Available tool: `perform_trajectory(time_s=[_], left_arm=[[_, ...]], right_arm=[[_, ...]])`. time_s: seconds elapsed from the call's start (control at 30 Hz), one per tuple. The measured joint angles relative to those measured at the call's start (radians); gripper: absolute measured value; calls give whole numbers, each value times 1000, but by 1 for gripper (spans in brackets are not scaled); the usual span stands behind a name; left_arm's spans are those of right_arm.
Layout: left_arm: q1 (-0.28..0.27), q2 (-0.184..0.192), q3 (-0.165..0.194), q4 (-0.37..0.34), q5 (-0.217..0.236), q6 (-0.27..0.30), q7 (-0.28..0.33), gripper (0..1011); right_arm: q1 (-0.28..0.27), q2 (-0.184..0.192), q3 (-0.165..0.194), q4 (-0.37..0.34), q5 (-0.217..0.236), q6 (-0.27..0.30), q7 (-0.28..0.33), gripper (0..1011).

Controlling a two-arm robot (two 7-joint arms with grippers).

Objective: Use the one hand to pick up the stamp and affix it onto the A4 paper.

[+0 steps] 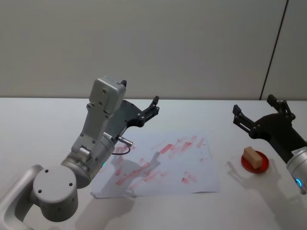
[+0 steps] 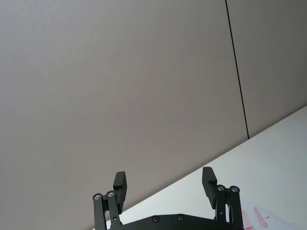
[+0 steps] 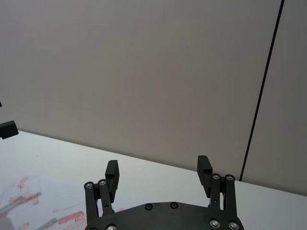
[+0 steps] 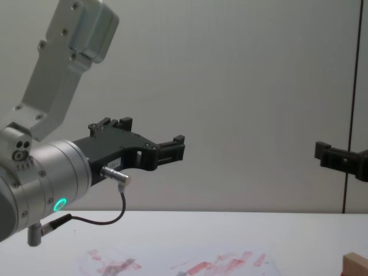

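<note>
Stamp (image 1: 253,157) sits on a red dish (image 1: 245,165) just right of the A4 paper (image 1: 192,165), while left gripper (image 1: 150,109) and right gripper (image 1: 253,104) hover wide open, empty.

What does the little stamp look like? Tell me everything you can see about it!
The stamp is a small pale block that looks like wood, with a flat rectangular top and a round red base under it. It stands upright on the white table, a little apart from the A4 paper, on the robot's right side. Nothing holds it: the right gripper hangs open higher up and beyond it, not touching.
</note>
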Motion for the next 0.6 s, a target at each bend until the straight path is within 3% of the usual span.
perform_trajectory(time_s=[0.37, 0.6], left_arm=[[0, 0, 0, 0, 0, 0, 0, 1002], [0, 0, 0, 0, 0, 0, 0, 1002]], right_arm=[[0, 0, 0, 0, 0, 0, 0, 1001], [-17, 20, 10, -14, 2, 3, 4, 1001]])
